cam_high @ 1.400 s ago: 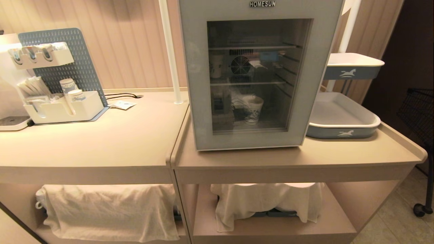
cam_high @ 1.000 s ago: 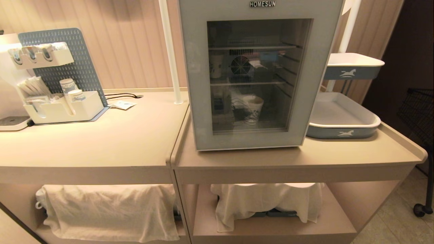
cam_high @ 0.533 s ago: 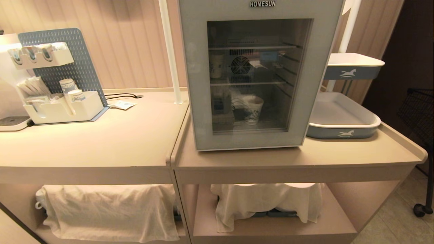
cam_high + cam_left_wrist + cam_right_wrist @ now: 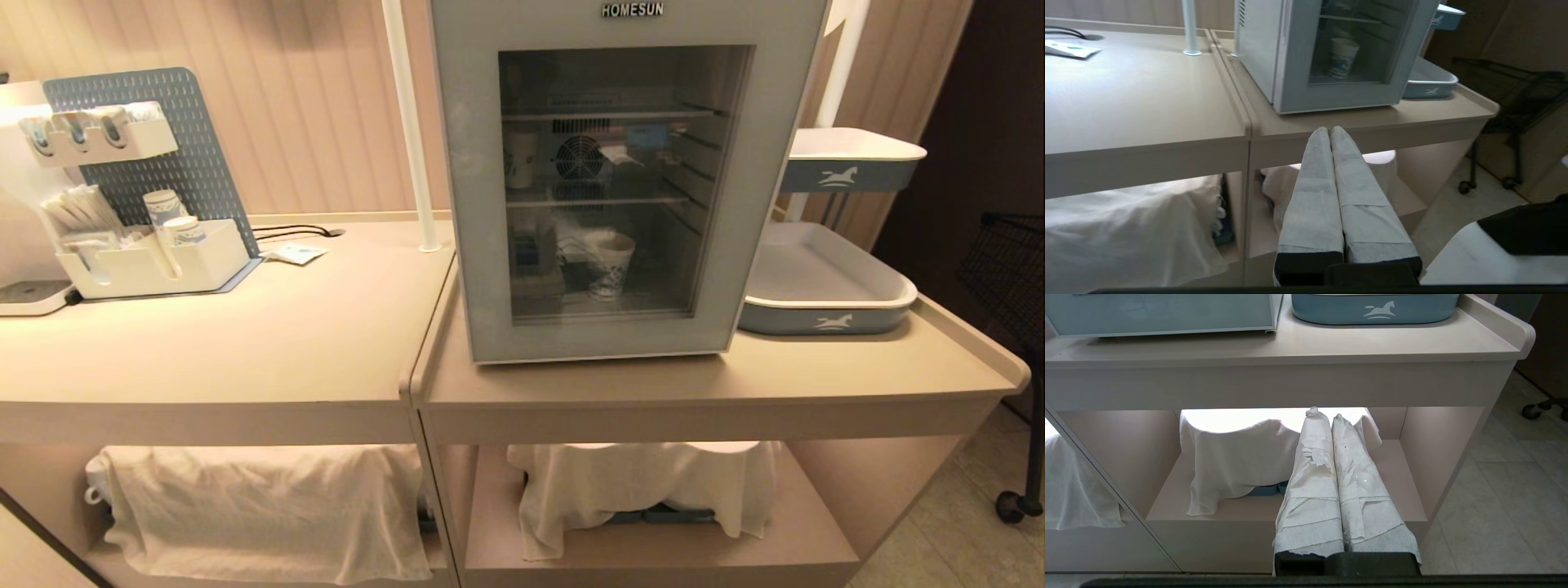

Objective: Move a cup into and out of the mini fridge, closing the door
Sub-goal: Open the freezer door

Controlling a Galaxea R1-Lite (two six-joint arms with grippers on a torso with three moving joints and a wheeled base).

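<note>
The mini fridge stands on the right counter with its glass door shut. Behind the glass, the cup stands upright on the lowest shelf, white with a dark blue print low on its wall. A second paper cup stands on the middle shelf at the left. Neither arm shows in the head view. In the left wrist view my left gripper is shut and empty, in front of the counter's edge, pointing towards the fridge and cup. My right gripper is shut and empty, low before the under-counter shelf.
A grey-blue tray lies right of the fridge, another tray above it. A white pole stands left of the fridge. An organizer with stacked cups sits far left. White cloths drape the lower shelves. A dark wheeled cart stands at the right.
</note>
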